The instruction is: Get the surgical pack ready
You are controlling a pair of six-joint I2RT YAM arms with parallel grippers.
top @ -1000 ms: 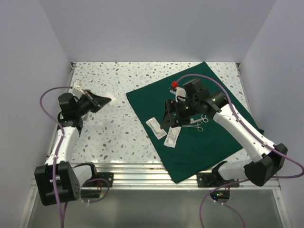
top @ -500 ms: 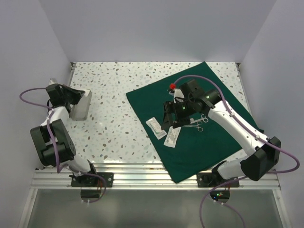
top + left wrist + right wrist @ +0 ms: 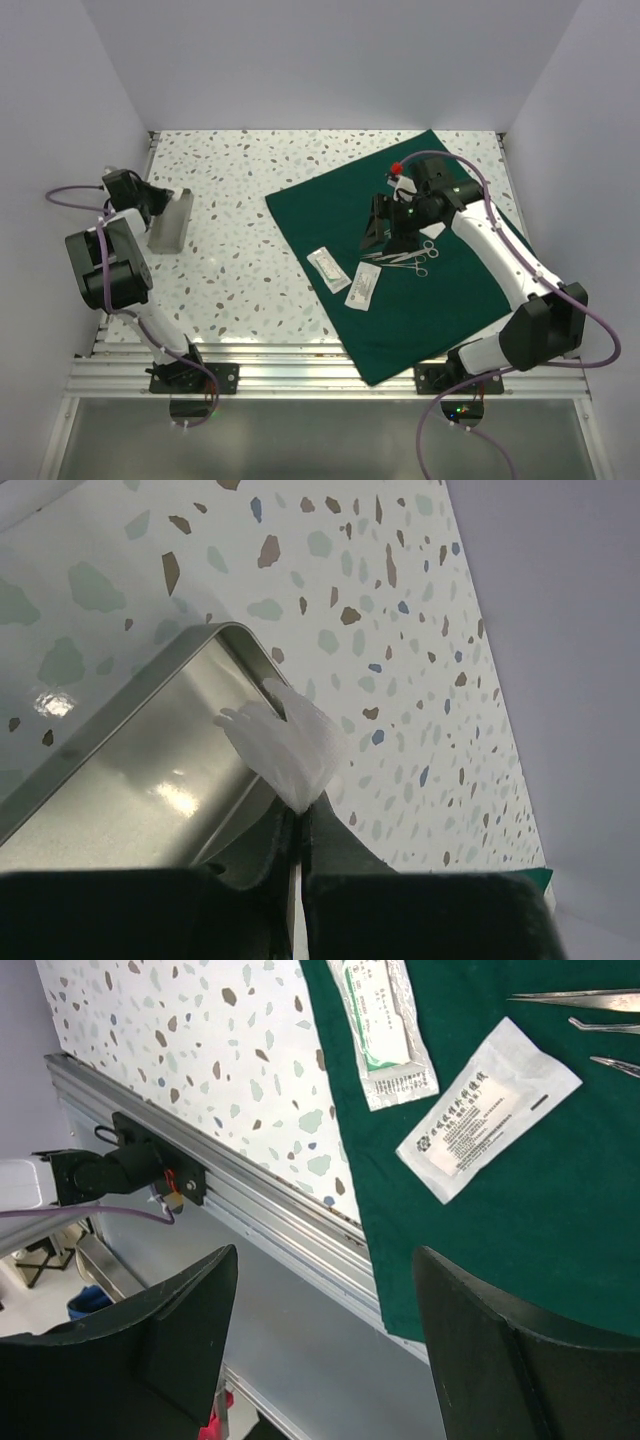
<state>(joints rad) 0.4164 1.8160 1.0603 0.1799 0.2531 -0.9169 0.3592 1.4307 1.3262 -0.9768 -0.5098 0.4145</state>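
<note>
The dark green drape (image 3: 430, 290) of the surgical pack lies spread flat at the right. On it are two white packets (image 3: 325, 267) (image 3: 362, 287) and silver instruments (image 3: 405, 258). My right gripper (image 3: 385, 225) hovers open just behind them. In the right wrist view the gripper (image 3: 325, 1300) holds nothing, and both packets (image 3: 385, 1020) (image 3: 490, 1110) and the instrument tips (image 3: 590, 1000) lie on the drape (image 3: 520, 1220). The small steel tray (image 3: 172, 220) sits at the far left. My left gripper (image 3: 148, 197) is at its far end. In its wrist view the left gripper (image 3: 300, 815) is shut on a thin crumpled white piece (image 3: 290, 745) beside the tray rim (image 3: 225, 635).
The speckled tabletop (image 3: 250, 250) spans between tray and drape. A metal rail (image 3: 300, 355) runs along the near edge, with the drape's corner hanging over it. White walls close in at the left, back and right. Purple cables loop off both arms.
The left arm folded back and its gripper swung left to the tray's far end, uncovering the tray. The right gripper moved right and farther back, off the packets.
</note>
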